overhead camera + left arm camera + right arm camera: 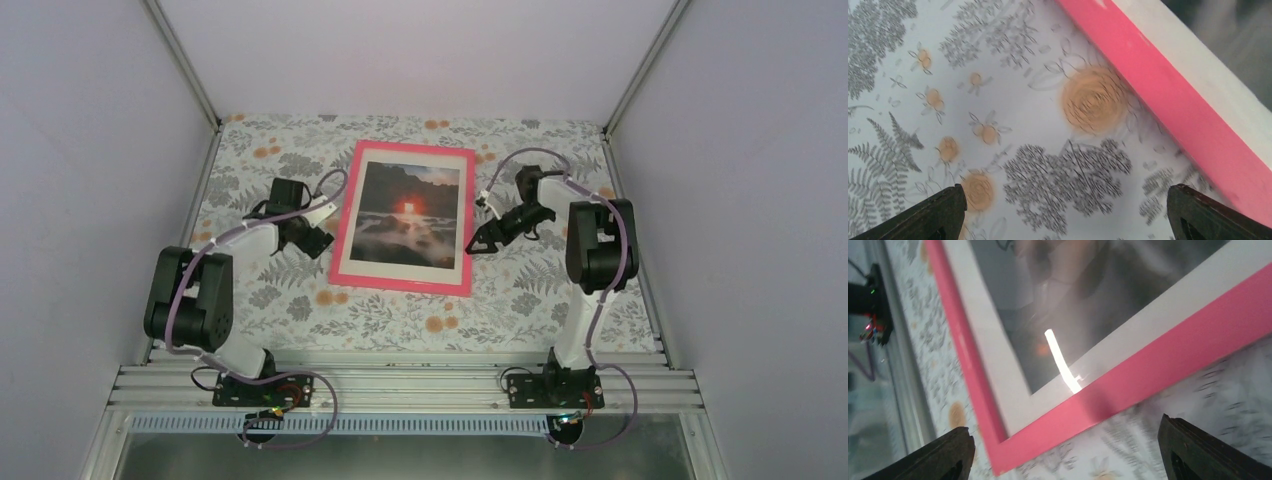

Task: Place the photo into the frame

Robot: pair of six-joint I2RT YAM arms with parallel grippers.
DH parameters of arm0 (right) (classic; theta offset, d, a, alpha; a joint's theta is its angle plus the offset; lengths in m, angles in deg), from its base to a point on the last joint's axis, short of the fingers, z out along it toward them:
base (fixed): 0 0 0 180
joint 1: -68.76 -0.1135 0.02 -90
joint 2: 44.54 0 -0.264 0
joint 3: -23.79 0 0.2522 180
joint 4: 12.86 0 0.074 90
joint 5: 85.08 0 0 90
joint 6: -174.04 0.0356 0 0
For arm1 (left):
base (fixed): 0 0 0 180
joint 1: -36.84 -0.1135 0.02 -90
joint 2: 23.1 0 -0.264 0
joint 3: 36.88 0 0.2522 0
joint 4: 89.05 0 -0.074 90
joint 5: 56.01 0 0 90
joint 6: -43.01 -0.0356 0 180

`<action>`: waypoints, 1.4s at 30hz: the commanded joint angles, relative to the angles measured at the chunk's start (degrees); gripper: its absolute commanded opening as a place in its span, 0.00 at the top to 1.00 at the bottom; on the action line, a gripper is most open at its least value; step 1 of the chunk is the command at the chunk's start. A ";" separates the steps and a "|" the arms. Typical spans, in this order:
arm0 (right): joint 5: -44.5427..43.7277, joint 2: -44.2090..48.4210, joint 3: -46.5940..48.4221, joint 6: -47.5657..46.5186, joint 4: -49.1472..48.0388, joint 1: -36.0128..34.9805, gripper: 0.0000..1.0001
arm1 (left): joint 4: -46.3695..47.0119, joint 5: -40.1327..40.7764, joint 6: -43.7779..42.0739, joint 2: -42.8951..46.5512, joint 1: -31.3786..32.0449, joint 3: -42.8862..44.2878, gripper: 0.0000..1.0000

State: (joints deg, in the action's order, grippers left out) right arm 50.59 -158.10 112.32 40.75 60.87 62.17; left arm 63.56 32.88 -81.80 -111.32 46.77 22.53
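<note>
The pink frame [347, 222] lies flat in the middle of the flowered table. Inside it sits the photo [408, 215] of a red sun over dark water, ringed by a white mat. My left gripper [318, 240] hovers open just off the frame's left rail [1168, 95], with only the cloth between its fingers. On the other side my right gripper [478, 243] stands open beside the right rail. In the right wrist view the frame's near corner [998, 455] and the glossy pane over the photo [1083, 305] show, with nothing between the fingers.
A flowered cloth [560, 290] covers the table inside white walls. An aluminium rail [400, 385] with both arm bases runs along the near edge. Cables loop from each arm.
</note>
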 commanded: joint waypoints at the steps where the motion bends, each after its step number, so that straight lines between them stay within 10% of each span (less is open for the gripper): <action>1: -2.62 -3.19 3.48 10.27 -6.82 0.50 0.10 | -1.95 -8.41 1.09 -3.75 -1.39 5.11 0.00; 28: -2.71 -3.07 -7.26 11.79 -11.97 -3.90 0.11 | -15.08 -30.26 -7.97 5.85 0.90 -6.88 0.24; 42: -3.51 5.00 -8.21 11.70 -9.06 -2.33 0.04 | -16.61 -22.67 -1.13 11.39 -1.13 3.50 0.00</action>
State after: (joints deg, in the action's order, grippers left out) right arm 52.34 -154.82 103.51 51.61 48.37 59.09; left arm 47.50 8.73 -84.71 -103.06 46.43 20.08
